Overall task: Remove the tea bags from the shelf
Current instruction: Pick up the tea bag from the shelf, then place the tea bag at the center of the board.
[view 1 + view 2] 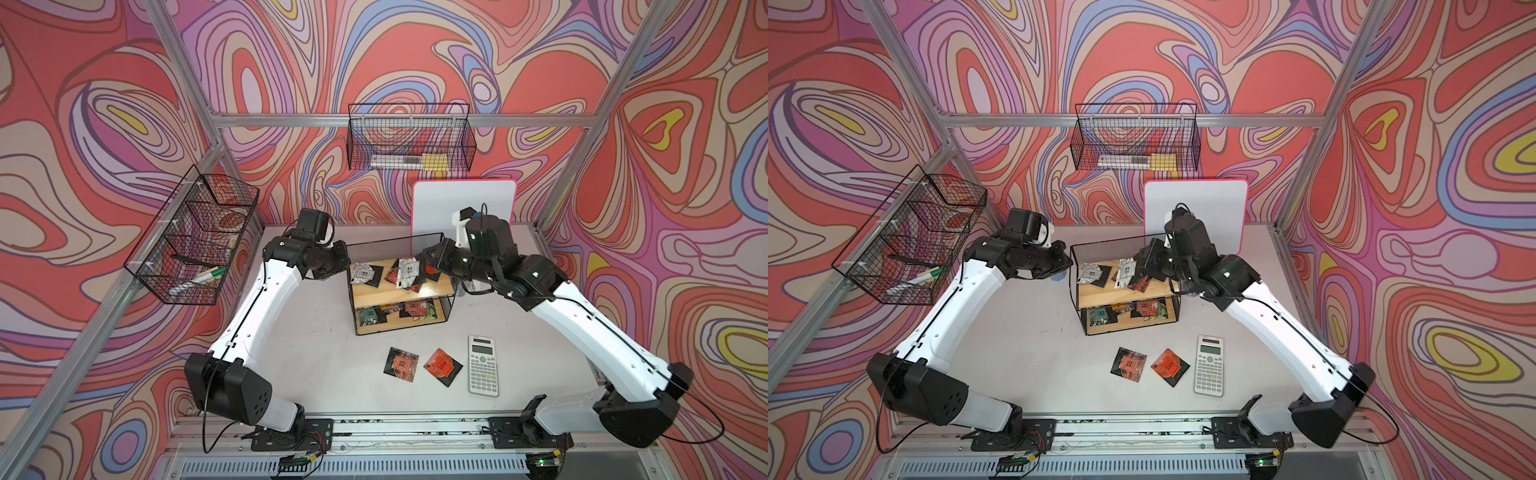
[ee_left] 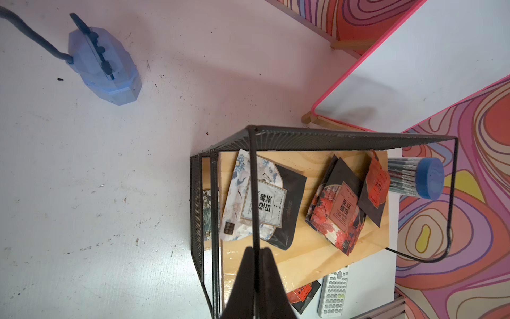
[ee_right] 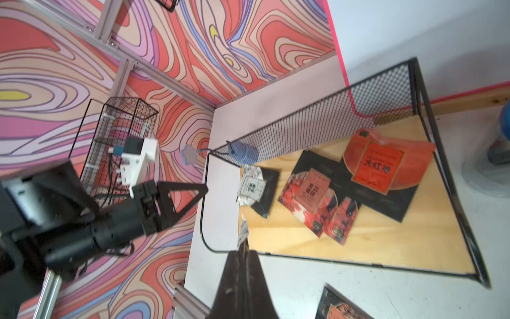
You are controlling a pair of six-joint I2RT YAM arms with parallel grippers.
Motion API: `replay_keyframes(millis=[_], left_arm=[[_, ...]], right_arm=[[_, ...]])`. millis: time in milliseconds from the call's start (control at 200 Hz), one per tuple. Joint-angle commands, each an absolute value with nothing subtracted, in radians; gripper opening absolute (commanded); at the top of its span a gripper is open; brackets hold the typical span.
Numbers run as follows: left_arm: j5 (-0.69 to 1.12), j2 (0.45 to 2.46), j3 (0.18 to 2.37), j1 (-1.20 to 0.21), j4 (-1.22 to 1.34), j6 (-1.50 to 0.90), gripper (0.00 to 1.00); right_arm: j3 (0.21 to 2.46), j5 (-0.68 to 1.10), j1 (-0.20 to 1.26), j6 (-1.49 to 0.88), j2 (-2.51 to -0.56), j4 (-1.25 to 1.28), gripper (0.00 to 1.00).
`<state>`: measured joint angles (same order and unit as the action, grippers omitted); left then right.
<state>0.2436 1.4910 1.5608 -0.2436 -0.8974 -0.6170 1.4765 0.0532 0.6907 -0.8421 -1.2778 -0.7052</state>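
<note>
In a top view I see tea bags (image 1: 365,275) on both boards of the shelf (image 1: 386,293), and two more on the table (image 1: 311,353) at its six o'clock. Left wrist: my left gripper (image 2: 256,250) pinches the shelf's side wire. Right wrist: my right gripper (image 3: 244,252) pinches a white bag (image 3: 243,232) edge-on.

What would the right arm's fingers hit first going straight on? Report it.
Likely the silver-white square tea bag lying at the far end of the light wooden top board of the black wire shelf; depth unclear; bare wood may come first. The fingers pinch another such bag.
</note>
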Motion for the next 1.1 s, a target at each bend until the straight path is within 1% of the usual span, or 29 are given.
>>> replay_keyframes(millis=[0, 95, 230, 366, 541, 661, 731, 971, 1092], left_arm=[[0.227, 1.522, 1.566, -0.244, -0.908, -0.575, 0.04], [0.229, 1.521, 1.566, -0.244, -0.91, -0.575, 0.03], [0.226, 1.519, 1.57, -0.244, -0.912, -0.575, 0.03], [0.231, 1.522, 1.571, -0.244, -0.911, -0.574, 0.03], [0.233, 1.525, 1.572, -0.244, -0.912, -0.572, 0.03], [0.232, 1.527, 1.572, -0.244, -0.913, -0.572, 0.03], [0.231, 1.528, 1.571, -0.244, -0.913, -0.571, 0.03], [0.23, 1.53, 1.573, -0.244, -0.913, -0.574, 0.03], [0.229, 1.528, 1.572, -0.244, -0.913, -0.574, 0.03]], right_arm=[[1.294, 0.169, 0.695, -0.84, -1.136, -0.682, 0.0], [1.119, 0.208, 0.695, -0.881, -1.015, -0.681, 0.0], [0.9, 0.192, 0.693, -0.914, -0.867, -0.701, 0.0], [0.749, 0.166, 0.693, -0.943, -0.818, -0.687, 0.0], [0.635, 0.105, 0.674, -0.964, -0.845, -0.592, 0.0], [0.574, 0.074, 0.63, -0.961, -0.882, -0.495, 0.0], [0.547, 0.076, 0.581, -0.949, -0.908, -0.434, 0.0], [0.599, 0.038, 0.425, -0.846, -1.048, -0.405, 0.0], [0.622, 0.017, 0.389, -0.795, -1.114, -0.376, 0.0]])
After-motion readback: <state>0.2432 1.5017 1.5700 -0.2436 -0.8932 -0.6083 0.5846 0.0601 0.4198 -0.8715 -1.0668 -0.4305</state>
